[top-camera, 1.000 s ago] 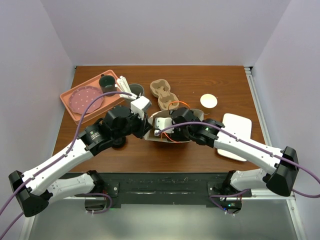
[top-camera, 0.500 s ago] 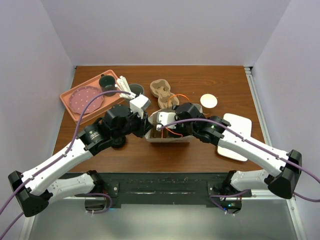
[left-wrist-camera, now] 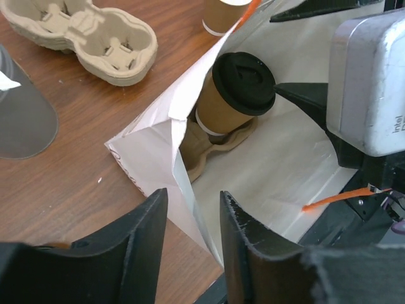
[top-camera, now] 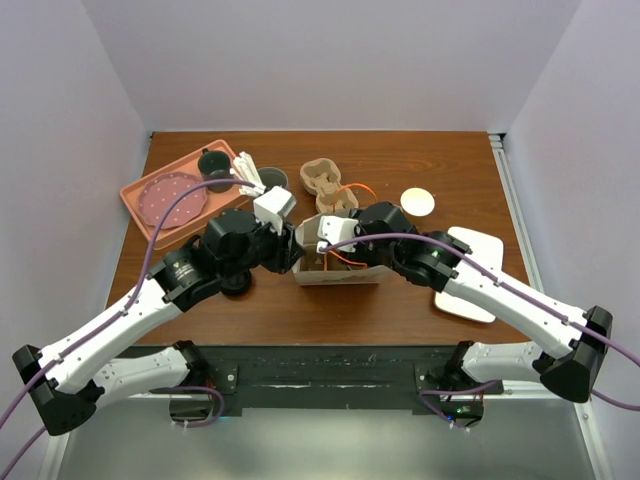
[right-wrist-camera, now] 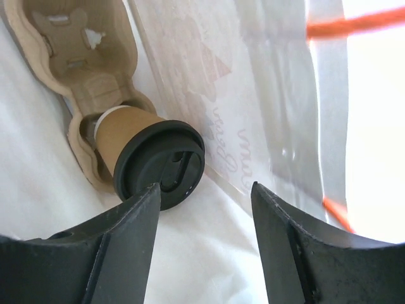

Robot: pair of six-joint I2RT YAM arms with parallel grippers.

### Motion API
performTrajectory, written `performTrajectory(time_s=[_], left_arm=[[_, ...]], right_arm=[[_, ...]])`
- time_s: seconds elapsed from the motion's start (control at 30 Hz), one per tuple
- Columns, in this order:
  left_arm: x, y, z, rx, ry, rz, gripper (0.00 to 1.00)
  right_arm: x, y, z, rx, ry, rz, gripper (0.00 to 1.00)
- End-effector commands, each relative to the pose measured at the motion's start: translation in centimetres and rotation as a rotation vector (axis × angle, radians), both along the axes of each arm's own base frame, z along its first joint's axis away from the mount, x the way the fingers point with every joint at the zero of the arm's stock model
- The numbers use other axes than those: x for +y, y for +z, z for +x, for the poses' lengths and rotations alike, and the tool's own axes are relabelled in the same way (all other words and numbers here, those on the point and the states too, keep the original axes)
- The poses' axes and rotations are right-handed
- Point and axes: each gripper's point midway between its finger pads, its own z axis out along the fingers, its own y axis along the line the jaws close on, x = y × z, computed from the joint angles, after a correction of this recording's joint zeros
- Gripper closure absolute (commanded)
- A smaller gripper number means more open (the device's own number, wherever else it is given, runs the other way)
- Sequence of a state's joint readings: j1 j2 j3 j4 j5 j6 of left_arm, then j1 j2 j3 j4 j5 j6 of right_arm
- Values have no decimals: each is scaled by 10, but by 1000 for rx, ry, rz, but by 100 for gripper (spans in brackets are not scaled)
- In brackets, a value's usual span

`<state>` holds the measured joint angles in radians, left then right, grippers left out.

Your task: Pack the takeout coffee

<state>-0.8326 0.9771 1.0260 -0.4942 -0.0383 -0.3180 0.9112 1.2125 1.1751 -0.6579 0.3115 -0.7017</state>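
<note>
I log the left gripper (left-wrist-camera: 193,197) part-open, astride the creased edge of the white paper bag (left-wrist-camera: 278,164), the right gripper (right-wrist-camera: 205,190) part-shut and empty inside it, and the black-lidded tan-brown paper takeout cup (left-wrist-camera: 223,104) seated in a moulded pulp carrier (left-wrist-camera: 199,151) within that bag.

Coffee (left-wrist-camera: 237,92): one paper cup with tan-brown sides, a white band near its foot and a black sip lid on. Its foot is seated in a hole of the moulded carrier (left-wrist-camera: 201,151) inside the white bag (left-wrist-camera: 278,168). In the left wrist view it leans with the lid toward 1 o'clock. In the right wrist view the lid points toward 4 o'clock.
</note>
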Motion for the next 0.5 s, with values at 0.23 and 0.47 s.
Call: performTrajectory(time_s=[0.23,0.47], left_arm=[[9,45,16,-120,69,-17,51],[11,61,26,-181,85,1,49]], right_arm=[[14,45,8,-54,-61,196,37],[11,58,25,-118,-165,231,37]])
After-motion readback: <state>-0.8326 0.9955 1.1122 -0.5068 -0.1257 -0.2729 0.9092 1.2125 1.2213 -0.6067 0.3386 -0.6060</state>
